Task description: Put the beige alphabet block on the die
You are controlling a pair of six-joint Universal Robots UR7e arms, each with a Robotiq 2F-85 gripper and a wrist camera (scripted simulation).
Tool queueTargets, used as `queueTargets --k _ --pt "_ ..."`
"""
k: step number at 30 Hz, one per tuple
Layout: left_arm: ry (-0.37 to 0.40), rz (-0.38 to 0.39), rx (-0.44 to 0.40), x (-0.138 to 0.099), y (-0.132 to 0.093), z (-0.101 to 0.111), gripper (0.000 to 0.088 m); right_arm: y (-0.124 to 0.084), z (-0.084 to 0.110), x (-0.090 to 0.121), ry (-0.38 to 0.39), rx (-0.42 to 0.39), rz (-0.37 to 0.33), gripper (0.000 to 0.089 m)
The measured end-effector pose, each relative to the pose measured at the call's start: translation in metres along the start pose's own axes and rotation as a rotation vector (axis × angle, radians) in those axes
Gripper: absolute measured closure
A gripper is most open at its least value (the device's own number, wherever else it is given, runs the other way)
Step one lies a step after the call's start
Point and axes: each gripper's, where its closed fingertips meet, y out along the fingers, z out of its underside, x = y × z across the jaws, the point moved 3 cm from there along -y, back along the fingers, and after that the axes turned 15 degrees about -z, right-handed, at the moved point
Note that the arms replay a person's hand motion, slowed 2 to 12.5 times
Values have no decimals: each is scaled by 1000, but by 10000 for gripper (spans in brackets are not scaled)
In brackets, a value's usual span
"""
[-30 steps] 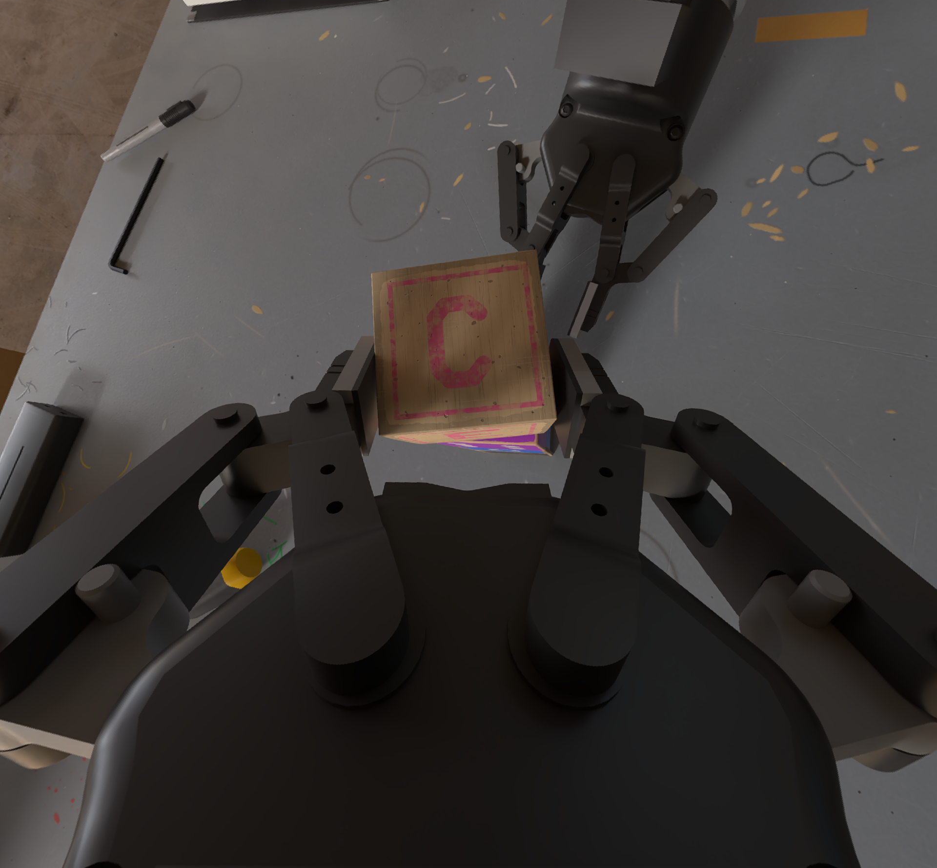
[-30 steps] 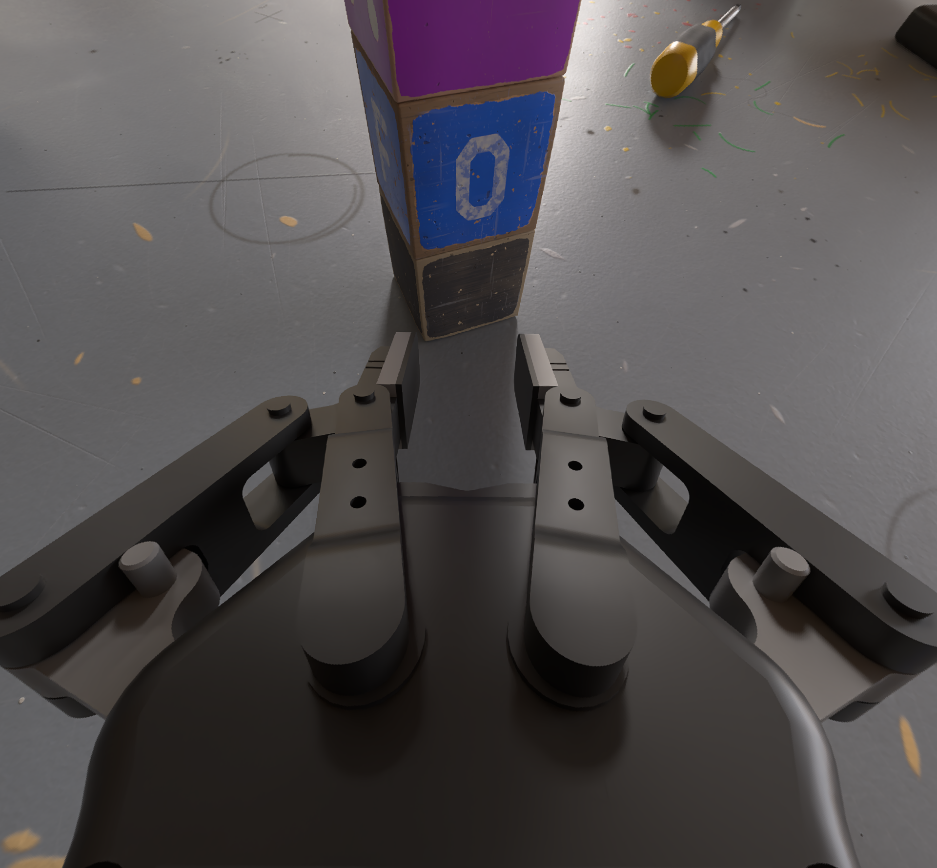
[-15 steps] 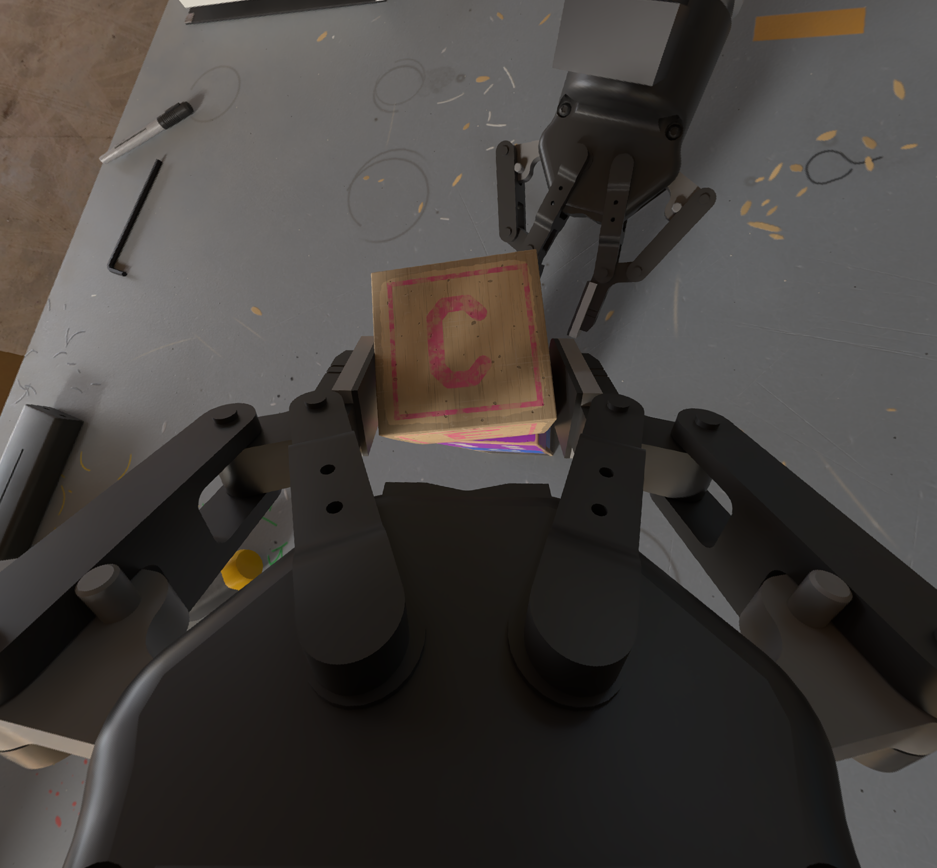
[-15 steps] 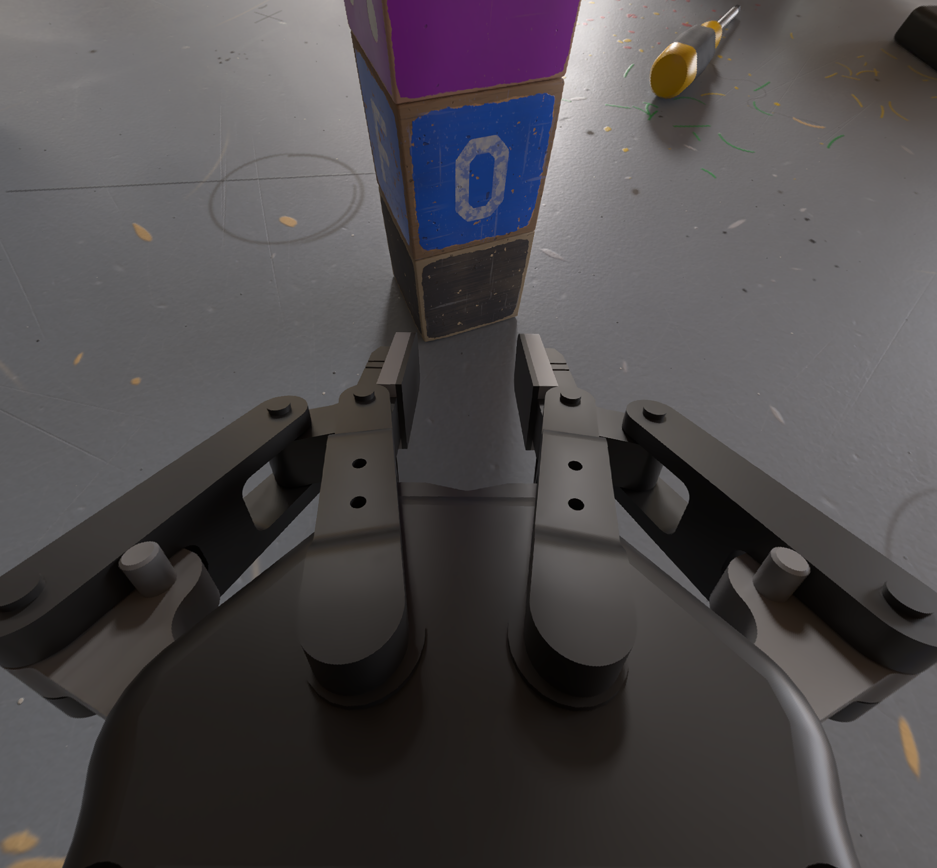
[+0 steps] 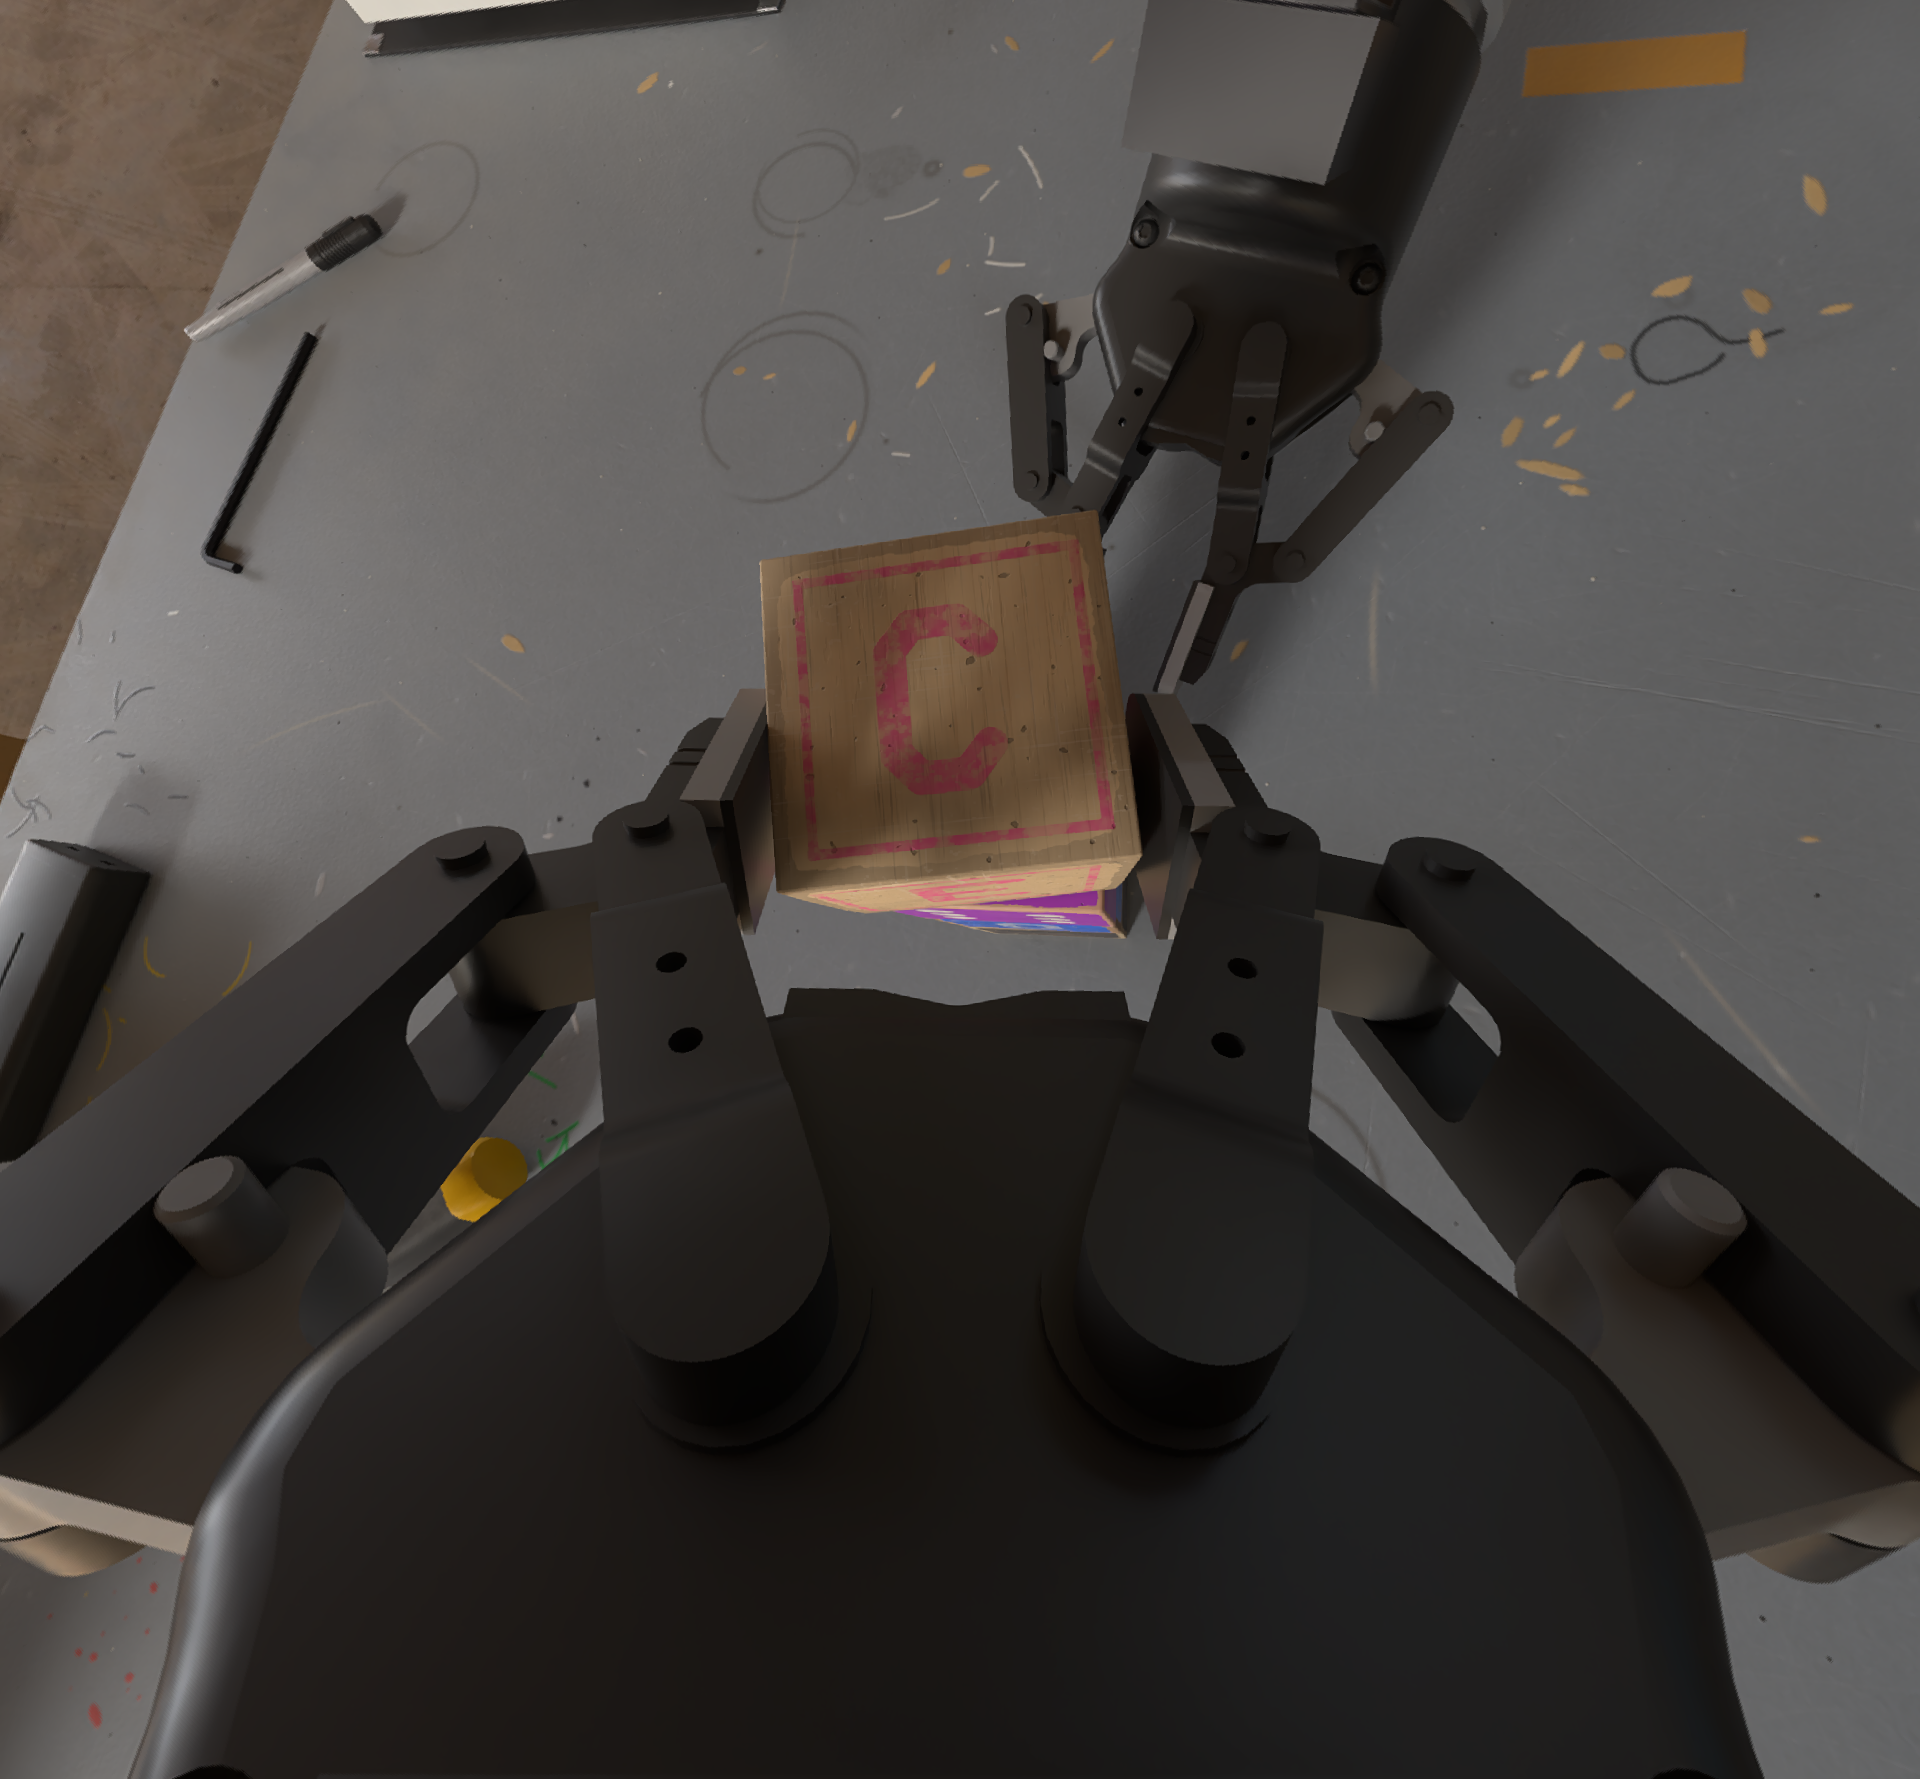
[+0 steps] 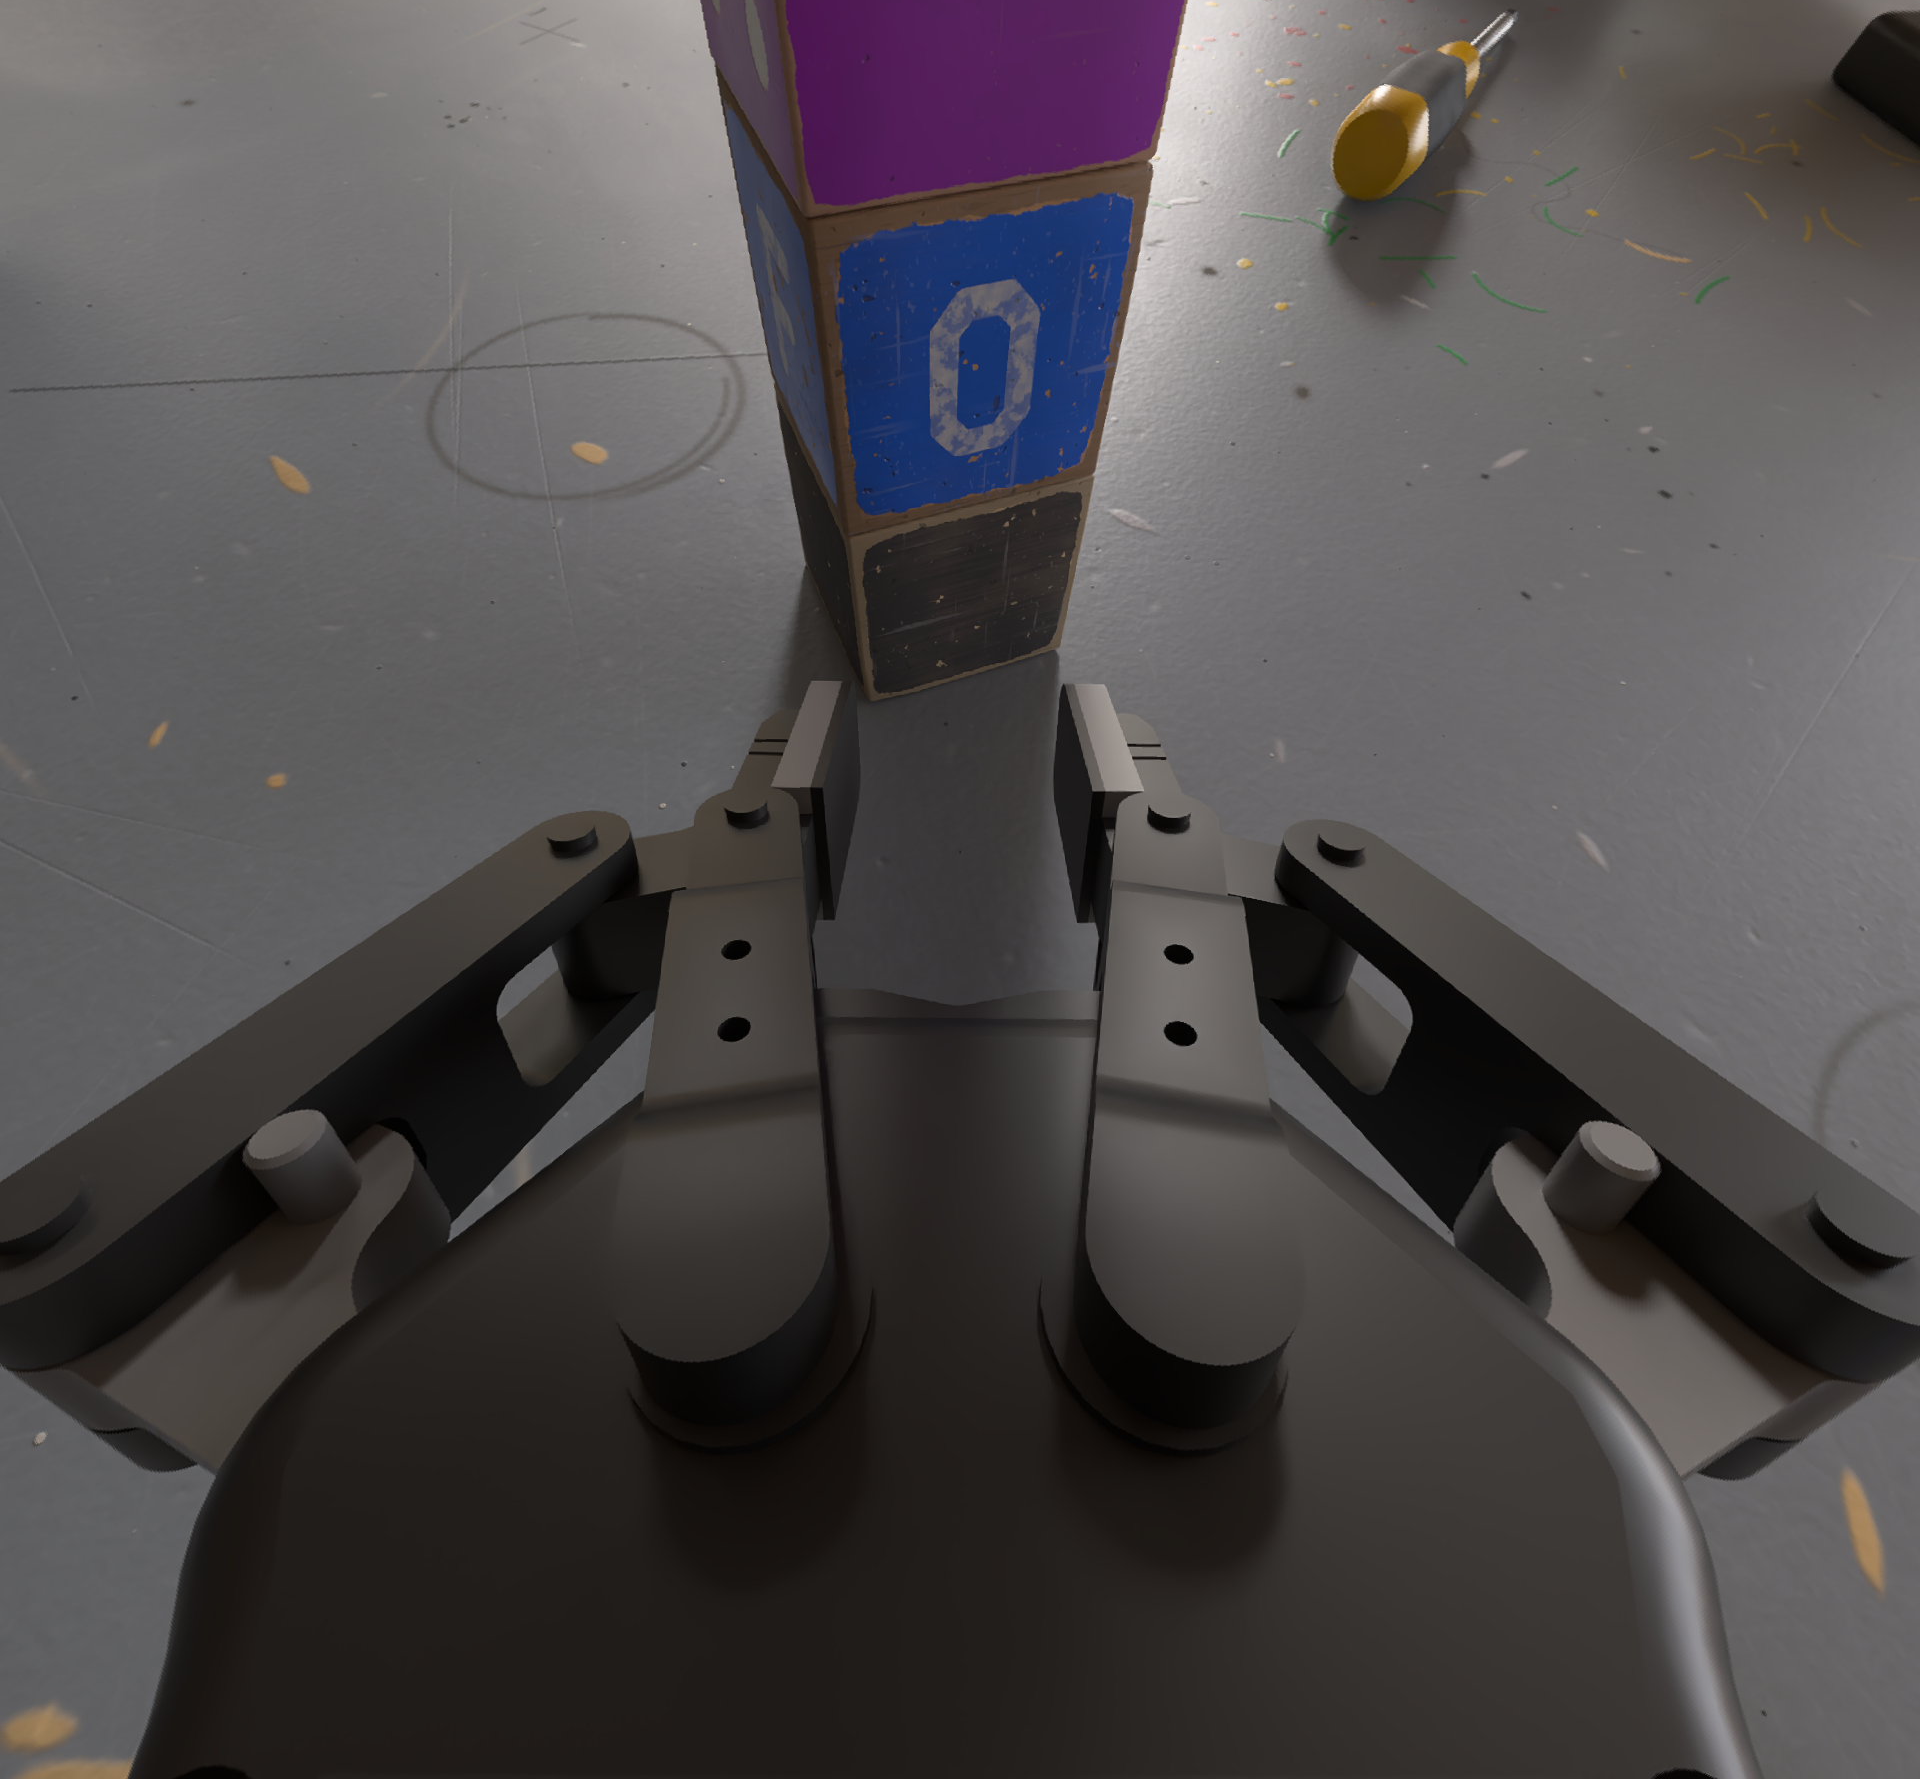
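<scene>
Little has moved in the last second. The left end effector (image 5: 951, 794) still pinches the beige alphabet block (image 5: 945, 706), right on top of the purple die (image 6: 966, 15). It likely only needs letting go. The right end effector (image 6: 951, 773) waits spread below the stack.

block stack (image 6: 961, 358) ahead, bare table (image 6: 416, 171) leftward

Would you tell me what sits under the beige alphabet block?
A sliver of the purple die shows just below the beige alphabet block; whether they touch is hidden. The left claw flanks the block.
</scene>
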Motion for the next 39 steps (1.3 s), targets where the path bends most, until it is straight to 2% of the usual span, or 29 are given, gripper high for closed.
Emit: queueTargets --k 20,21,39 --pt "-20 7 -13 1 2 0 324 0 0 0 -1 -1 1 549" --pt "-20 7 -12 1 2 0 296 0 0 0 -1 -1 1 549" --pt "-38 12 -16 2 4 2 246 0 0 0 -2 -1 2 549"
